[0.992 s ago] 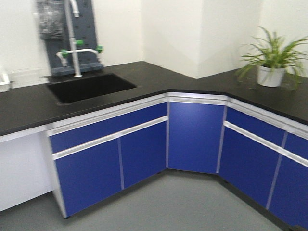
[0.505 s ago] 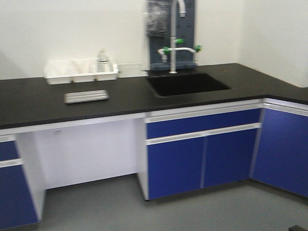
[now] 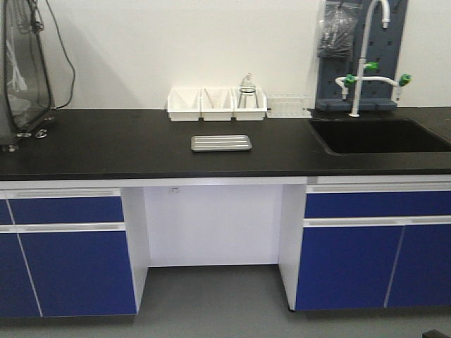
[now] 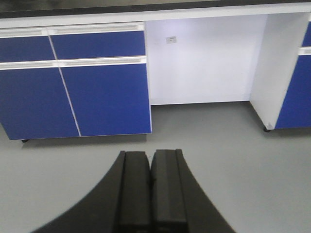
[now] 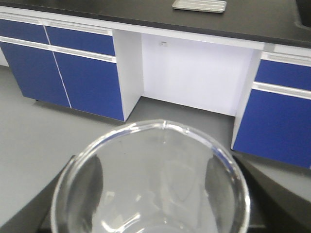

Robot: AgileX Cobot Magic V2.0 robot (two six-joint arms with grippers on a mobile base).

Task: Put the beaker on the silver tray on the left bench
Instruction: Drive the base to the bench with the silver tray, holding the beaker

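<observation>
The clear glass beaker fills the lower half of the right wrist view, its rounded rim toward the camera. My right gripper is shut on it, with dark fingers showing at both sides through the glass. The silver tray lies flat on the black top of the left bench, straight ahead in the front view. The silver tray also shows at the top edge of the right wrist view. My left gripper is shut on nothing, low over the grey floor before the blue cabinets.
Behind the tray stand white bins, one holding a glass vessel. A black sink with a tap lies to the right. A dark cased device stands far left. A white kneehole opens under the bench.
The front view has swung left along the bench. The corner with the plant is gone, the sink has slid to the right edge, and the silver tray now sits at centre.
</observation>
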